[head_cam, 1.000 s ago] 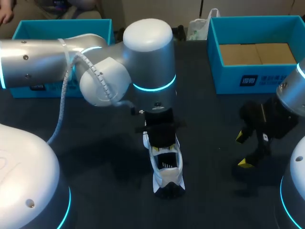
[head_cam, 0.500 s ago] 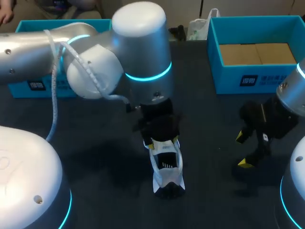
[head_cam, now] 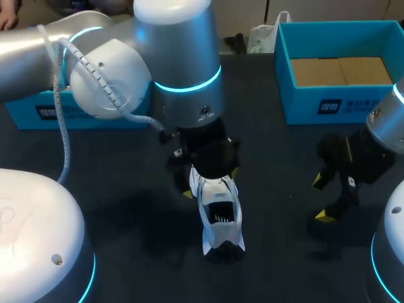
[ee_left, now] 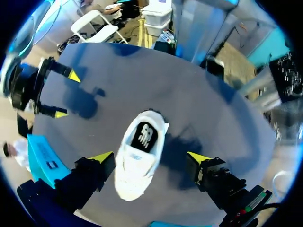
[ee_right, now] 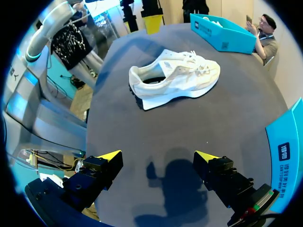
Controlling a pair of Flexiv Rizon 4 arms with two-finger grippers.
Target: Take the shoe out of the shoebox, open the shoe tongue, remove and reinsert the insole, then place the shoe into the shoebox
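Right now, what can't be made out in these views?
- Head view: the shoe's toe, hidden under the left arm's wrist.
- Head view: the left gripper, mostly covered by that wrist.
- Head view: the inside of the left blue box, blocked by the left arm.
- Right wrist view: the inside of the shoe, dark and too small.
- Left wrist view: how high the fingers stand above the shoe.

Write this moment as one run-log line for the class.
shoe: on table, outside shoebox | left gripper: open, over shoe | right gripper: open, apart from shoe
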